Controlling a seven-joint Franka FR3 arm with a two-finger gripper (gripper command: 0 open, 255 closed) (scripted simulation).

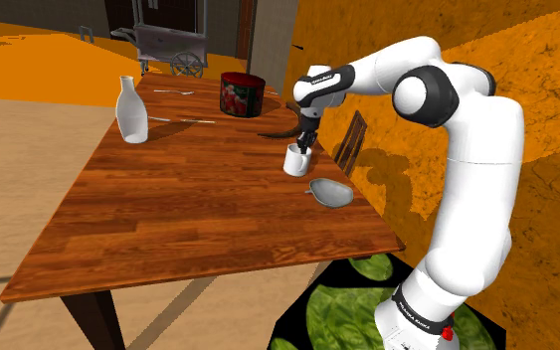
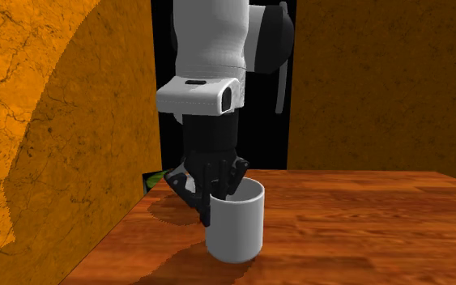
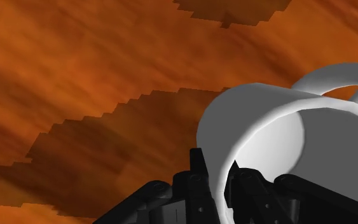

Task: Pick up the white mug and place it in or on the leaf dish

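White mug (image 1: 296,161) is pinched by its wall in my gripper (image 1: 304,147): one black finger (image 3: 198,172) sits outside the rim and the other inside, closed tight on the wall w/ no gap I can see. The mug is near the wooden table (image 1: 168,219) edge on the shoulder view's right and is tipped a bit. Can't tell if its base touches the tabletop or hangs just over it. In the second exterior view the mug (image 2: 236,223) is right under my wrist, w/ the gripper (image 2: 216,194) coming down onto the rim on that view's left side and a black area behind the arm. In the wrist view the mug's (image 3: 266,127) open mouth faces the cam, w/ its handle (image 3: 343,79) on the side away from the gripper (image 3: 215,164). Grey leaf dish (image 1: 330,193) lies on the table just beside the mug, twd the shoulder view's lower right, not touching it. Well apart from both: white vase (image 1: 131,111) at the table's left end, cutlery (image 1: 193,121) near it, red tin (image 1: 239,94) at the far edge, and a chair (image 1: 350,144) past the right edge.
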